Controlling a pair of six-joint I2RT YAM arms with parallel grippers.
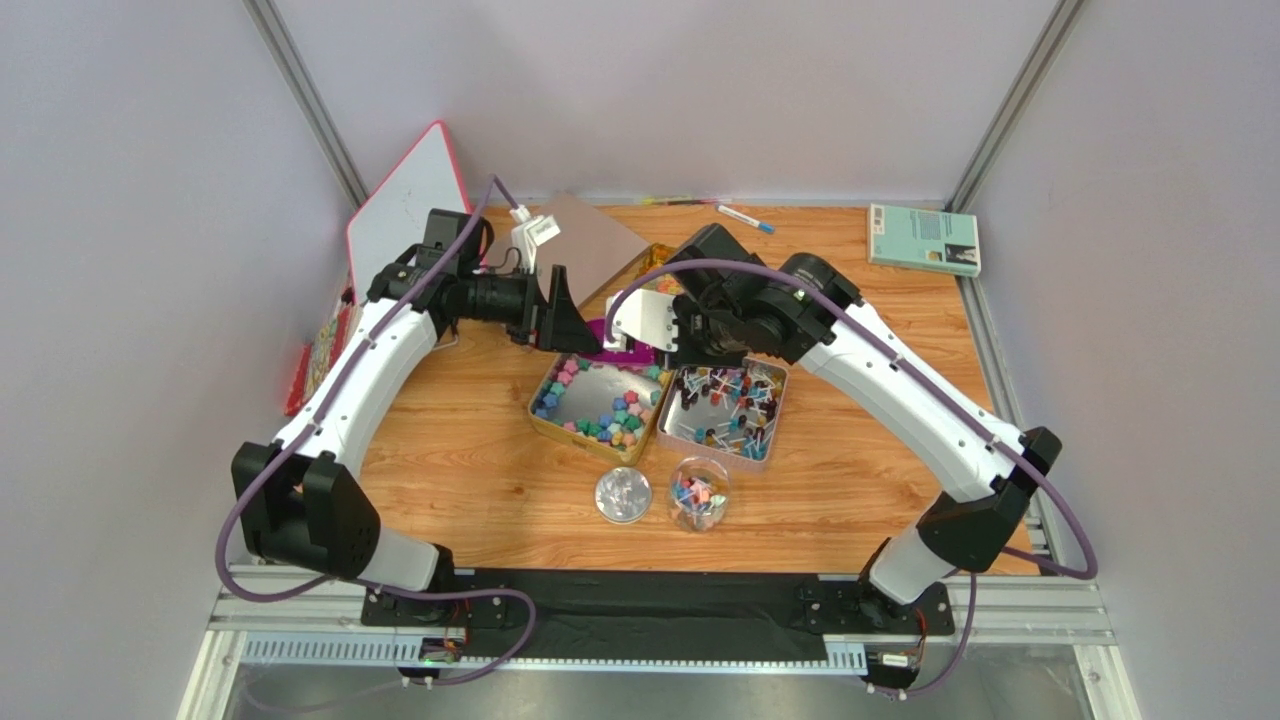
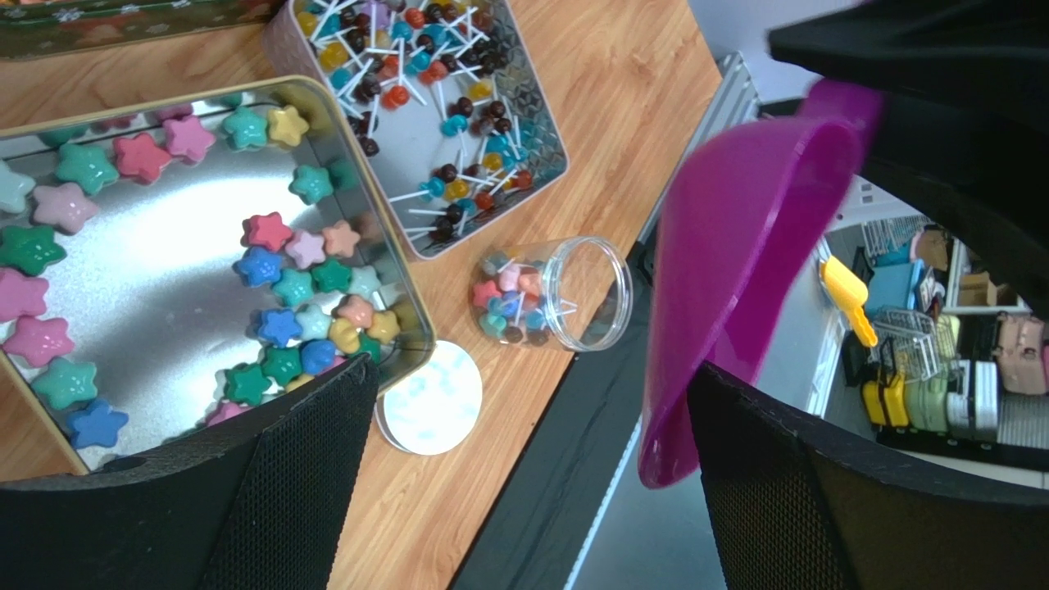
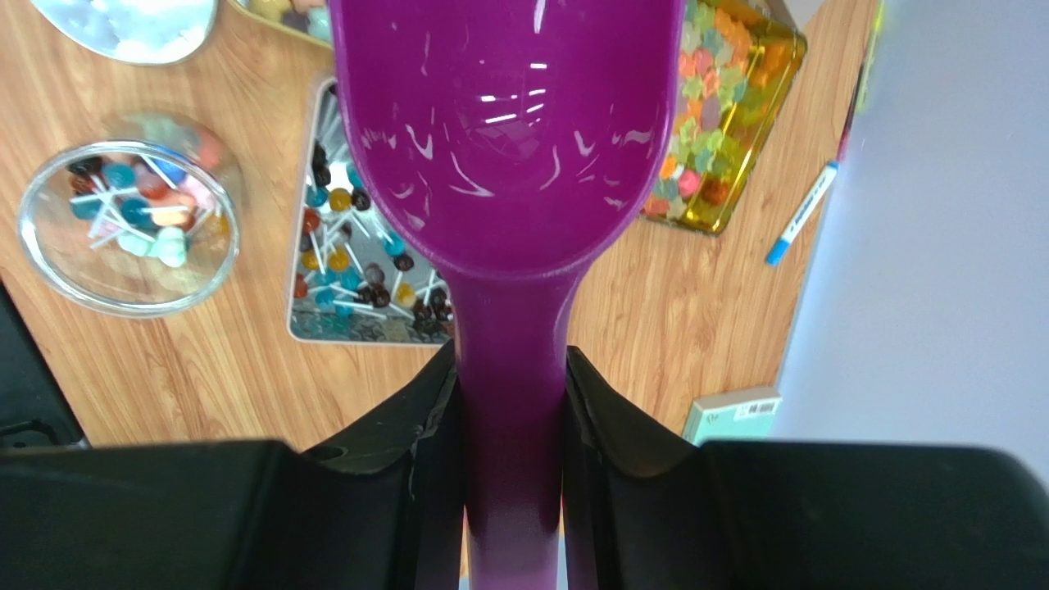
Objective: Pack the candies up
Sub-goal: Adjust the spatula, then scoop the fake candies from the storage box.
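Right gripper (image 3: pixel 511 369) tight around purple scoop (image 3: pixel 505 148)

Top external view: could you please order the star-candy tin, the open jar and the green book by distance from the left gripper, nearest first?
1. star-candy tin, right beside the left gripper
2. open jar, toward the near edge
3. green book, far right corner
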